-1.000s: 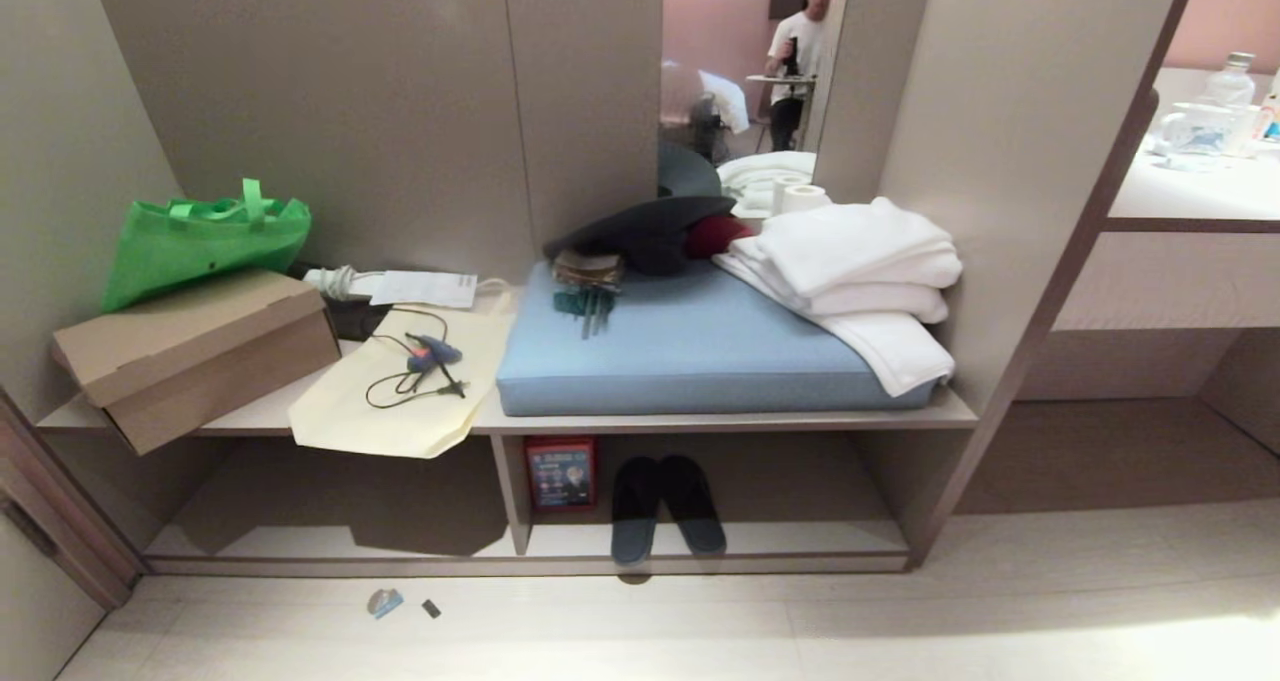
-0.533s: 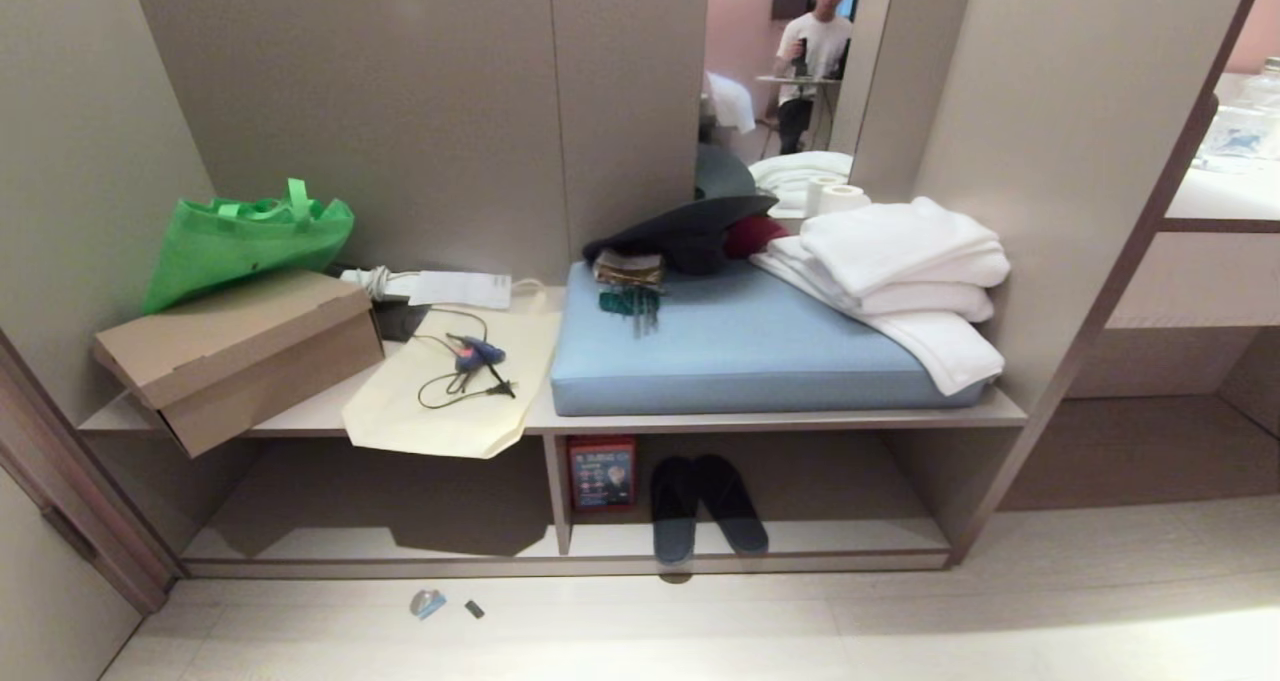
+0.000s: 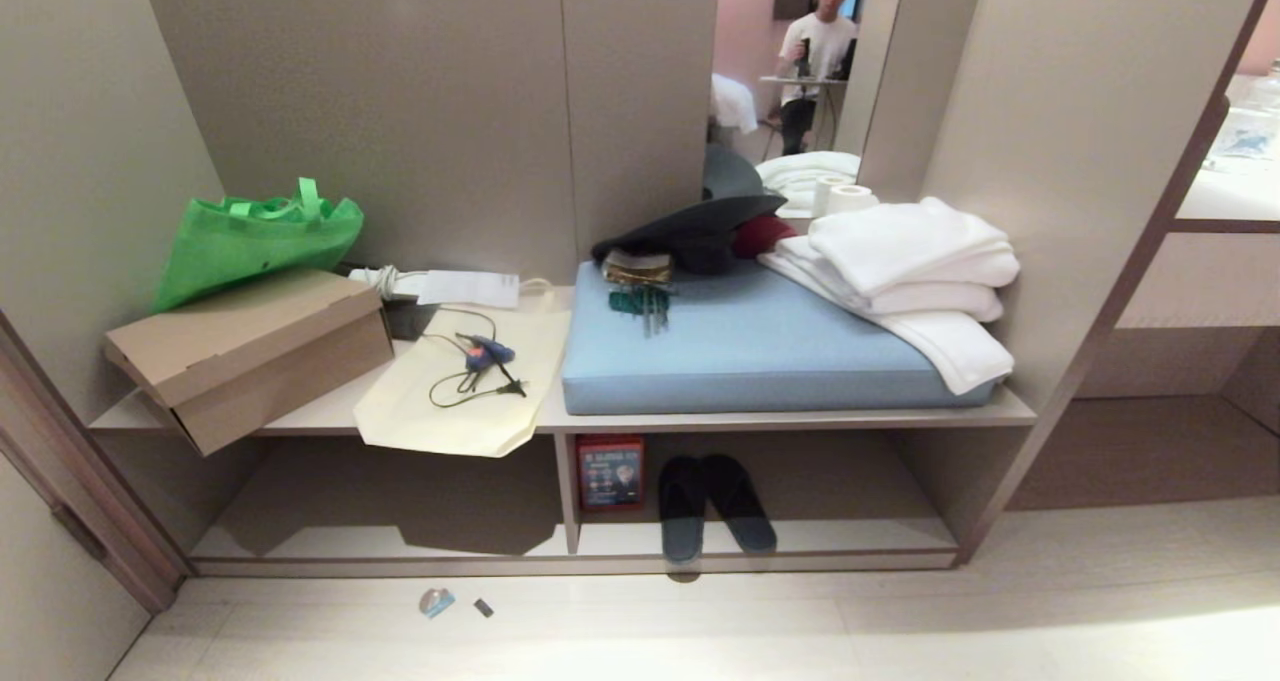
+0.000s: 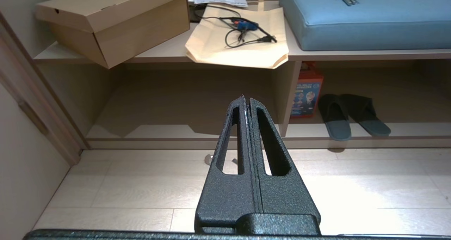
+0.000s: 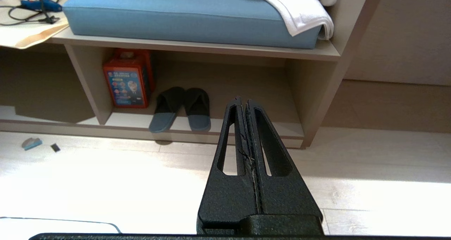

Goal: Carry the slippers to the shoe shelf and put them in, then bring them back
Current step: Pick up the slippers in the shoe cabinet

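Slippers sit side by side in the shelf, right cubby, just right of the divider, next to a red box. Heels point out: the left one's heel pokes over the shelf's front edge, the right one's stops short of it. So the put-in part looks done; my guess is the step now is fetching them back.

Left claw is fully closed w/ nothing in it, hanging over the floor in front of the left cubby. Right claw is the same, closed and empty, over the floor roughly in front of the right cubby, slippers a bit off to one side of it.

How I'd do it well:
- Get squarer to the right cubby first, and stay low; the counter edge above leaves little headroom.
- Spread the claws before going in, not inside the cubby.
- Grab at the heel ends near the front edge, since they're nearest. One slipper per claw, or pinch both where they touch.
- Soles look thin and floppy, so bite deep enough to avoid droop.
- Watch the red box and divider on the left side.
- Pull straight out, then lift.
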Available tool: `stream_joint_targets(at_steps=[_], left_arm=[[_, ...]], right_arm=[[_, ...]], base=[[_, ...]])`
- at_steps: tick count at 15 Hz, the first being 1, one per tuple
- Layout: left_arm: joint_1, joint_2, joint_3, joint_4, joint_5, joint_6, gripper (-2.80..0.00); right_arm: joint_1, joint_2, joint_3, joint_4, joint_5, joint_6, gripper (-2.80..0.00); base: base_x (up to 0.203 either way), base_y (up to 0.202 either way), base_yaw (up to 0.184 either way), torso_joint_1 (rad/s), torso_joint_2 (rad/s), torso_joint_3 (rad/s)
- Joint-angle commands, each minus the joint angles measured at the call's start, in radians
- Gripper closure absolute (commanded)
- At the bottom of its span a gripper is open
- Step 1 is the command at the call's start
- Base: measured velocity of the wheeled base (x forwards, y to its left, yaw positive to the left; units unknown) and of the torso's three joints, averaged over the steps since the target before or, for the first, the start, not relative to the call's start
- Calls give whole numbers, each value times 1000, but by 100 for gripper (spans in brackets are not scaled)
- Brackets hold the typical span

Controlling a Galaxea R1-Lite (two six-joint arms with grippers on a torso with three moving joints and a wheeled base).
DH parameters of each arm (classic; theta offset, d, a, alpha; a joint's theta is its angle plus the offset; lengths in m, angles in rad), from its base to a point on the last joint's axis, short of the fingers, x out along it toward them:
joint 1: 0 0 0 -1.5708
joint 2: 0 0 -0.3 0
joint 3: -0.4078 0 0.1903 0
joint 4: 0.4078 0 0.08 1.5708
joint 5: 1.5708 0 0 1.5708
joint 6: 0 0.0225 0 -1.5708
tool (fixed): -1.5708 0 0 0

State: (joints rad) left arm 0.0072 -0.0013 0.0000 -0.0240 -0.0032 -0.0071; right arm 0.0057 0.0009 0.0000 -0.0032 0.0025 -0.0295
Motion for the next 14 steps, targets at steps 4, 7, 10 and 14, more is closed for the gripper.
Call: stream_joint_targets(at_steps=[4, 7, 10, 14], left_arm=[[0, 1, 9, -1, 0, -1, 0], [0, 1, 8, -1, 0, -1, 0], [0, 1, 8, -1, 0, 1, 0], [0, 1, 8, -1, 0, 1, 0]], right_arm=[[0, 1, 0, 0, 1, 0, 0], [0, 1, 0, 0, 1, -1, 0], [0, 1, 0, 0, 1, -2, 0], [0, 1, 0, 0, 1, -1, 0]], base=[[0, 0, 0, 0, 0, 0], [0, 0, 0, 0, 0, 0], [107, 0, 0, 2, 1, 2], [197, 0, -1, 4, 3, 3]])
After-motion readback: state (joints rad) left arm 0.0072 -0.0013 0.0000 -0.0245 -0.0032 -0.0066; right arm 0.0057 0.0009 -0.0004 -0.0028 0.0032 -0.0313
